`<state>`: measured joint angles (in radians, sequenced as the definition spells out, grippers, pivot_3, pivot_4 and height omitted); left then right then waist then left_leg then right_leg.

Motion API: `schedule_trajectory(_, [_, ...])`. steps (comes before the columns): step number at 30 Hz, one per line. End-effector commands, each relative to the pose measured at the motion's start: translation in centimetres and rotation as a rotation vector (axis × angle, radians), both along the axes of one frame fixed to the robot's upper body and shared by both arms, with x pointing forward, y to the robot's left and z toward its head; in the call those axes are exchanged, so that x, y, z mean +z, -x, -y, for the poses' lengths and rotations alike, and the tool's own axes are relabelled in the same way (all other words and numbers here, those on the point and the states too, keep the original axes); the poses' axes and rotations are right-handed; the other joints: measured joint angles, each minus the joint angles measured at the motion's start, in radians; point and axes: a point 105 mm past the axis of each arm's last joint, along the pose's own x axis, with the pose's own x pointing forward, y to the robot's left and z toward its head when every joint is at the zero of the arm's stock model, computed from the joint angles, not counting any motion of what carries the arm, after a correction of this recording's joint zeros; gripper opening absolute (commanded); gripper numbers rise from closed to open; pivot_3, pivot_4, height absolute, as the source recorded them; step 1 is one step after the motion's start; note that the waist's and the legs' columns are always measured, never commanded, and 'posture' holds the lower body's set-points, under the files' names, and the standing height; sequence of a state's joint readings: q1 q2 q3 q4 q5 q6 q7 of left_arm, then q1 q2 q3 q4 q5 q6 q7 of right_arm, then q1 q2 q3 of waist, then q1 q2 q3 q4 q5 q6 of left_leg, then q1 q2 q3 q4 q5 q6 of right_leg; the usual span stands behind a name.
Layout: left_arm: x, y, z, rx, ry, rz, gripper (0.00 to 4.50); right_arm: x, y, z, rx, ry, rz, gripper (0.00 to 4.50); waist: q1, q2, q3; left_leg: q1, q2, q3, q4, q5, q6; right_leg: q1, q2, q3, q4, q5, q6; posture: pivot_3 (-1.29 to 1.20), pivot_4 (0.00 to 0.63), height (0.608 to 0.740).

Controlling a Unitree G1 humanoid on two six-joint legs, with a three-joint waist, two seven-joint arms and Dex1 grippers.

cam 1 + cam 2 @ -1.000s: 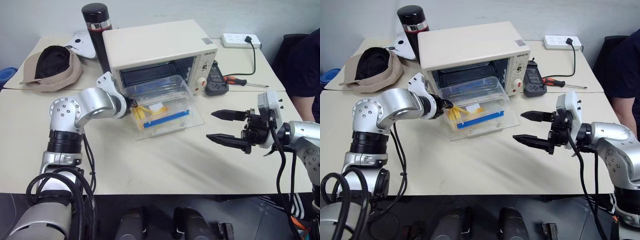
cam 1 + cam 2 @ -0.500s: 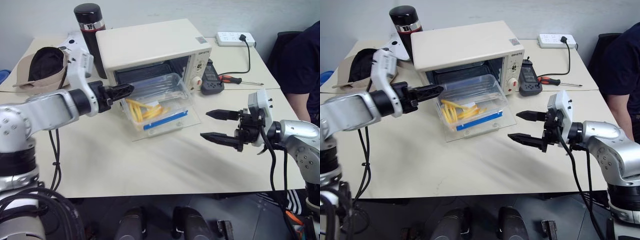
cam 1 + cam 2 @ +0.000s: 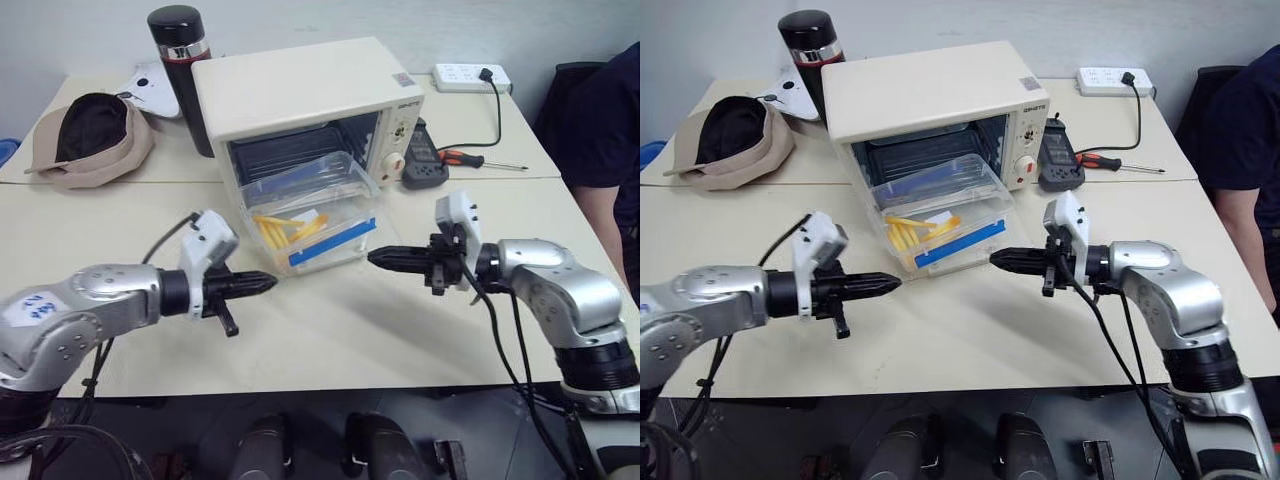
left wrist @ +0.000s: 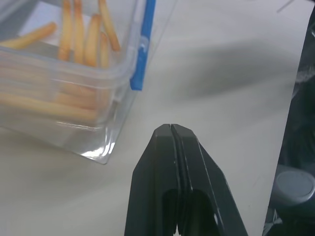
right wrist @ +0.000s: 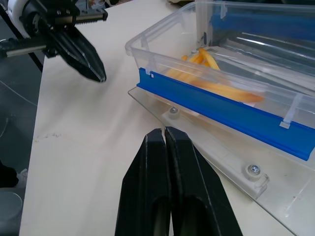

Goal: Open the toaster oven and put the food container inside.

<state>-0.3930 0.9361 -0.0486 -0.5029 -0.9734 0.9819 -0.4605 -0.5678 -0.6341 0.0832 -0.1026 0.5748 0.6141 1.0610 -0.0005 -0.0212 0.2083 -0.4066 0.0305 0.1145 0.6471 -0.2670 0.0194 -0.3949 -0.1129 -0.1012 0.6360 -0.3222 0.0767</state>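
The cream-white toaster oven (image 3: 300, 90) stands at the back of the table with its glass door (image 5: 209, 155) folded down flat. The clear food container (image 3: 312, 222), with a blue clip strip along its front and yellow strips inside, rests on that door, its back end at the oven's mouth. My left gripper (image 3: 268, 282) is shut and empty, low over the table, just left of and in front of the container. My right gripper (image 3: 374, 257) is shut and empty too, pointing left at the container's front right corner, a little short of it.
A black flask (image 3: 180, 45) stands left of the oven, with a tan cap (image 3: 90, 140) further left. A handheld meter (image 3: 425, 165), a screwdriver (image 3: 470, 158) and a power strip (image 3: 470, 75) lie right of the oven. A person (image 3: 600, 110) sits at the right edge.
Both grippers have shut. My left arm pulled back from the container's left side toward the table's front. My right gripper moved left, closer to the container.
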Motion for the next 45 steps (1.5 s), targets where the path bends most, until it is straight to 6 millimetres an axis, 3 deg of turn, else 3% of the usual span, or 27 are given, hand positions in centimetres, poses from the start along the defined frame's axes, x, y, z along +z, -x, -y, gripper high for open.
schedule_trajectory(1, [0.2, 0.1, 1.6, -0.083, -0.014, 0.048, 0.00, 0.5, -0.9, -1.1, -0.001, 0.009, 0.072, 0.02, -0.001, 0.000, 0.000, 0.000, 0.000, 0.000, 0.000, 0.000, 0.000, 0.000, 0.000, 0.000, 0.000, 0.000, 0.000, 0.00, 0.150, 0.740])
schedule_trajectory(10, [1.2, -7.0, 4.0, 0.209, 0.099, 0.143, 0.00, 1.2, -6.8, -3.9, -0.222, -0.040, 0.139, 0.02, -0.002, 0.000, 0.000, 0.000, -0.001, 0.000, 0.003, 0.001, 0.002, 0.000, 0.000, 0.000, 0.004, 0.000, 0.000, 0.00, 0.150, 0.740])
schedule_trajectory(16, [3.2, -10.8, 3.1, 0.425, 0.178, 0.227, 0.00, 2.3, -10.1, -4.7, -0.359, -0.097, 0.148, 0.02, -0.005, 0.000, 0.000, 0.000, 0.000, 0.001, 0.002, 0.002, 0.002, 0.000, 0.000, 0.000, 0.008, 0.000, 0.001, 0.00, 0.150, 0.740])
schedule_trajectory(25, [5.4, -13.5, 0.4, 0.557, 0.160, 0.354, 0.00, 2.8, -10.7, -5.9, -0.340, -0.127, 0.162, 0.02, -0.007, 0.000, 0.000, 0.000, 0.000, 0.002, 0.002, 0.003, 0.002, -0.001, 0.000, -0.001, 0.009, 0.000, 0.001, 0.00, 0.150, 0.740])
schedule_trajectory(30, [5.9, -14.5, 0.6, 0.574, 0.205, 0.371, 0.00, 2.8, -10.5, -5.5, -0.331, -0.141, 0.157, 0.02, -0.006, 0.000, 0.000, 0.000, 0.000, 0.002, 0.002, 0.003, 0.002, -0.001, 0.000, -0.001, 0.010, 0.000, 0.001, 0.00, 0.150, 0.740])
schedule_trajectory(34, [5.8, -13.9, 2.2, 0.470, 0.243, 0.330, 0.00, 2.8, -9.5, -4.2, -0.317, -0.143, 0.146, 0.02, 0.001, 0.000, 0.000, 0.000, -0.001, 0.000, 0.003, 0.004, 0.002, -0.001, -0.001, -0.001, 0.011, 0.000, 0.001, 0.00, 0.150, 0.740])
schedule_trajectory(38, [6.6, -10.9, 0.4, 0.360, 0.207, 0.356, 0.00, 2.1, -6.3, -1.3, -0.287, -0.101, 0.120, 0.02, -0.003, 0.000, 0.000, -0.001, -0.001, 0.000, 0.001, 0.004, 0.002, -0.001, -0.001, -0.001, 0.010, 0.000, 0.001, 0.00, 0.150, 0.740])
schedule_trajectory(41, [6.9, -8.9, -0.5, 0.283, 0.194, 0.349, 0.58, 1.2, -4.5, 0.1, -0.297, -0.061, 0.089, 0.00, -0.007, 0.000, 0.000, -0.001, 0.000, 0.000, -0.001, 0.003, 0.001, -0.002, -0.001, -0.001, 0.007, 0.000, 0.001, 0.00, 0.150, 0.740])
schedule_trajectory(45, [7.4, -4.6, -1.9, 0.115, 0.158, 0.327, 1.76, -1.0, -2.0, 2.0, -0.339, 0.003, 0.019, 0.00, -0.021, 0.000, 0.000, 0.000, 0.001, 0.001, -0.001, 0.003, 0.000, -0.002, 0.001, -0.001, 0.008, 0.000, 0.000, 0.00, 0.150, 0.740])
